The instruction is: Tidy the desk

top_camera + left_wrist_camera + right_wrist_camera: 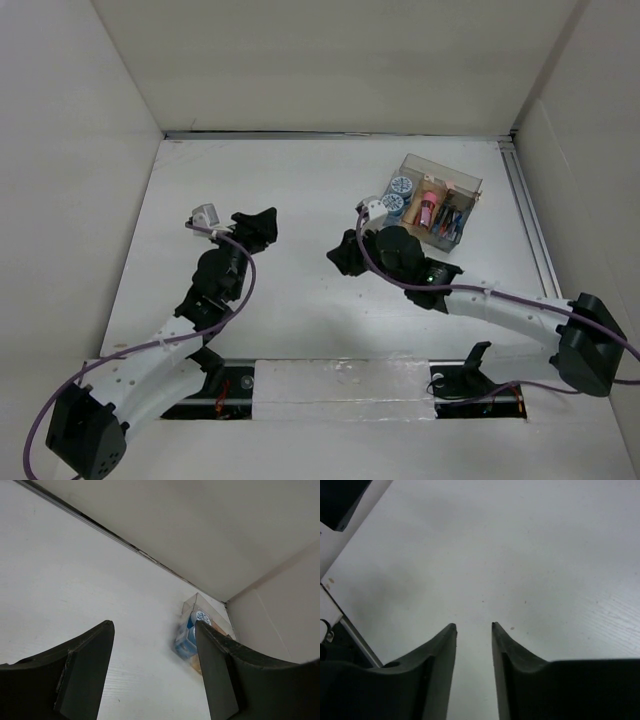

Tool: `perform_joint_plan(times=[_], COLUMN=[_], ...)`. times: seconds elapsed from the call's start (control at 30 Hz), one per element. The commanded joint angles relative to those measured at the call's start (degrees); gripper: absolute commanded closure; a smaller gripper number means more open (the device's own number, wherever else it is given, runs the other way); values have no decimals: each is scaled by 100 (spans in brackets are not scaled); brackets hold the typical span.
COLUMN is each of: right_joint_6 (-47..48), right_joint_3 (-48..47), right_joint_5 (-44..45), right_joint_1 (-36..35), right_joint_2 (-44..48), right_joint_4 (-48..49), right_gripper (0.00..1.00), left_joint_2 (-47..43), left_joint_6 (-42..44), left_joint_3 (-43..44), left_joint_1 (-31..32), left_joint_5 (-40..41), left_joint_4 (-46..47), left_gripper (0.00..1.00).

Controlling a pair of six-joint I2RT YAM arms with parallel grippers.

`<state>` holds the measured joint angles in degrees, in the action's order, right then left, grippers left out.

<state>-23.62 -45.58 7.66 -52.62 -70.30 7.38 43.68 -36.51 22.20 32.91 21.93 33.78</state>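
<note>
The desk (290,180) is a wide matte white tabletop; it also fills the left wrist view (75,580) and the right wrist view (530,555). My left gripper (262,222) is open and empty above the desk's left middle; its dark fingers (85,670) stand wide apart. My right gripper (340,256) is at the centre, just left of the clear organizer box (436,202). Its fingers (437,660) stand a narrow gap apart over bare desk, holding nothing.
The organizer box holds blue-and-white rolls (400,187), a pink item (430,208) and pens; it shows blurred in the left wrist view (192,632). A silvery strip (530,215) runs along the desk's right edge. Pale walls stand on three sides.
</note>
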Motion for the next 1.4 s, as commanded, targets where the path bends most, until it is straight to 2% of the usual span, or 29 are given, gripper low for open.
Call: perform_joint_plan(times=[0.0, 0.1, 0.2, 0.57, 0.97, 1.23, 1.37], right_joint_6=[-29, -117, -99, -196, -196, -178, -187], right_joint_3=[102, 216, 339, 436, 252, 111, 6], right_joint_5=[-98, -81, -72, 157, 262, 315, 367], right_joint_1=[-82, -196, -310, -310, -363, -363, -363], right_joint_2=[-106, -194, -256, -747, -1196, -1223, -1170], right_joint_4=[712, 932, 1081, 1214, 1099, 933, 836], right_gripper=[58, 40, 35, 34, 35, 35, 35], left_joint_2=[-158, -281, -360, -343, 105, -35, -35], left_joint_6=[-101, -356, -497, -533, -410, -330, -374], left_joint_3=[39, -31, -163, -40, 57, -84, -119], left_joint_1=[-30, -30, -30, -30, -30, -30, -30], left_joint_5=[311, 452, 443, 338, 118, 39, 39], left_joint_4=[15, -195, -284, -671, -284, -161, -91], left_gripper=[38, 38, 39, 39, 39, 40, 37])
